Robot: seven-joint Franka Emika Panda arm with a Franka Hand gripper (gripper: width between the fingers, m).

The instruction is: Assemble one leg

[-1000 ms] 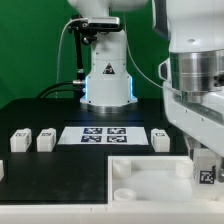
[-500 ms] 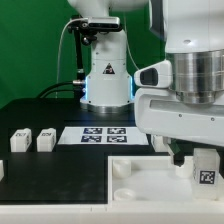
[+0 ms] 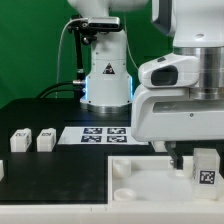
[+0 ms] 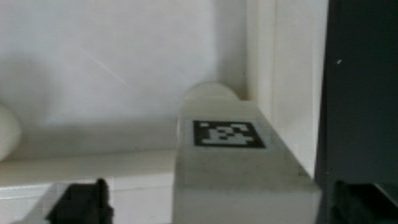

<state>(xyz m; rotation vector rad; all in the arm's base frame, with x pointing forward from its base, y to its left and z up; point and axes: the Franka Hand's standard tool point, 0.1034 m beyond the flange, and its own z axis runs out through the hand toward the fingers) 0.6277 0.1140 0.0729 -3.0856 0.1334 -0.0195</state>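
The leg (image 3: 206, 167), a small white block with a black-and-white tag, stands upright at the right corner of the large white tray-like part (image 3: 140, 183). My gripper (image 3: 196, 158) hangs right over it, with one dark finger (image 3: 180, 157) showing at the exterior view's left of the leg. In the wrist view the leg (image 4: 240, 160) stands between my two dark fingertips (image 4: 80, 203), with a gap between it and that fingertip. My gripper (image 4: 222, 205) is open around the leg. The leg's foot against the tray is hidden.
Two more white legs (image 3: 19, 140) (image 3: 45, 139) stand on the black table at the exterior view's left, and another (image 3: 2, 168) is cut off at the frame edge. The marker board (image 3: 100, 134) lies behind the tray. The robot base (image 3: 105, 75) stands at the back.
My wrist has turned and its wide body now reaches further to the exterior view's left, hiding the white block that stood right of the marker board. The leg has stayed almost in place.
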